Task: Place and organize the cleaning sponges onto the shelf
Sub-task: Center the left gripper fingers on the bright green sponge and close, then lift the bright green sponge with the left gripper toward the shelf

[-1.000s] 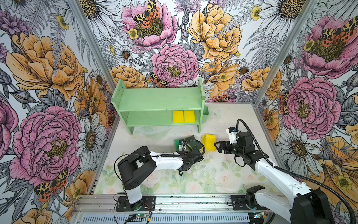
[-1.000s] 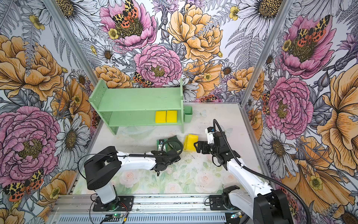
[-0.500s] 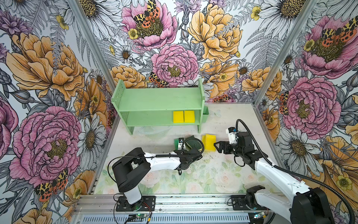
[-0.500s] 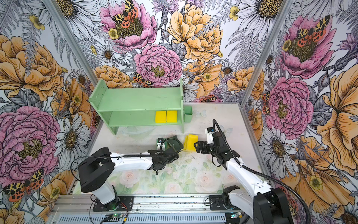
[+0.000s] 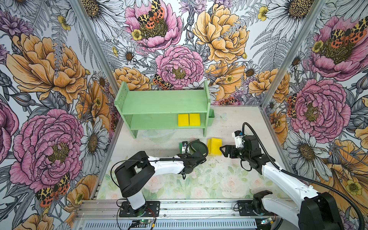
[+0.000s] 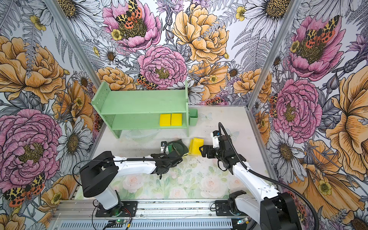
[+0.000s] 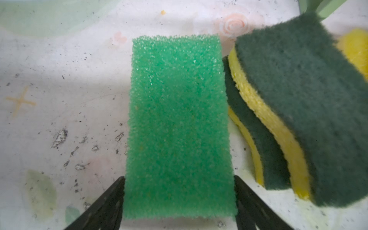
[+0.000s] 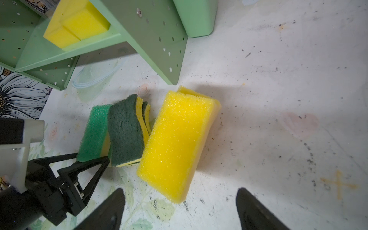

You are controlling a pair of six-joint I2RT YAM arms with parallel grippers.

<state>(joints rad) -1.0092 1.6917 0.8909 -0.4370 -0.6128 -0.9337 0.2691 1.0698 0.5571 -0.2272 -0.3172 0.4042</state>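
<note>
The shelf (image 5: 165, 101) stands at the back with two yellow sponges (image 5: 189, 119) side by side on its lower tier. On the floor in front lies a bright green sponge (image 7: 179, 119). My left gripper (image 7: 179, 178) has a finger against each long side of its near end. Two dark-green-topped sponges (image 7: 308, 99) lean stacked right beside it. Further right a yellow sponge (image 8: 177, 143) rests tilted on another yellow one (image 8: 191, 91). My right gripper (image 8: 180, 191) is open just short of it, and only the sponge's near corner reaches between the fingertips.
A small green cup (image 8: 197, 18) hangs on the shelf's right side panel. The shelf's right leg (image 8: 169, 65) stands close behind the floor sponges. The two grippers (image 5: 222, 151) face each other across the cluster. Enclosure walls close in on three sides.
The left arm's elbow shifted slightly left while its gripper stayed at the green sponge. The right arm has not moved.
</note>
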